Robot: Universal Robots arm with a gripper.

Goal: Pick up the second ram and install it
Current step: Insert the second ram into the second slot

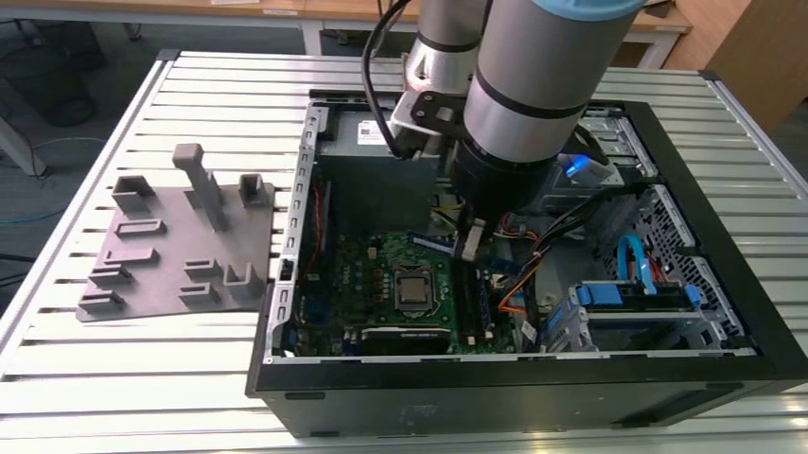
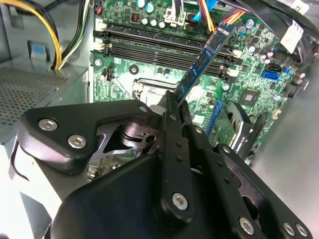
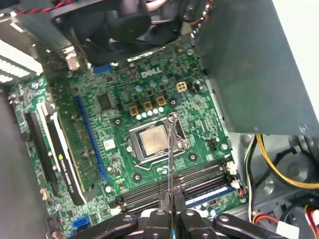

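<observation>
Exterior view: the arm (image 1: 531,85) reaches down into the open computer case (image 1: 284,378), which stands on a slatted table (image 1: 127,378). A grey fixture (image 1: 177,246) lies on the table to the exterior view's left of the case, apart from it.
Gripper: the gripper (image 2: 175,105) is clamped near the middle of the second ram (image 2: 204,57), its black fingers (image 2: 172,124) pressed on both flat faces.
Second ram: it juts out on both sides of the fingertips, tilted, in the air above the green motherboard (image 3: 119,99) and seated in no slot.
First wrist view: the board shows edge-on as a thin line, crossing over the processor socket (image 3: 153,140) and the memory slots (image 3: 194,180).
Second wrist view: one of its ends points toward the long black slots.
</observation>
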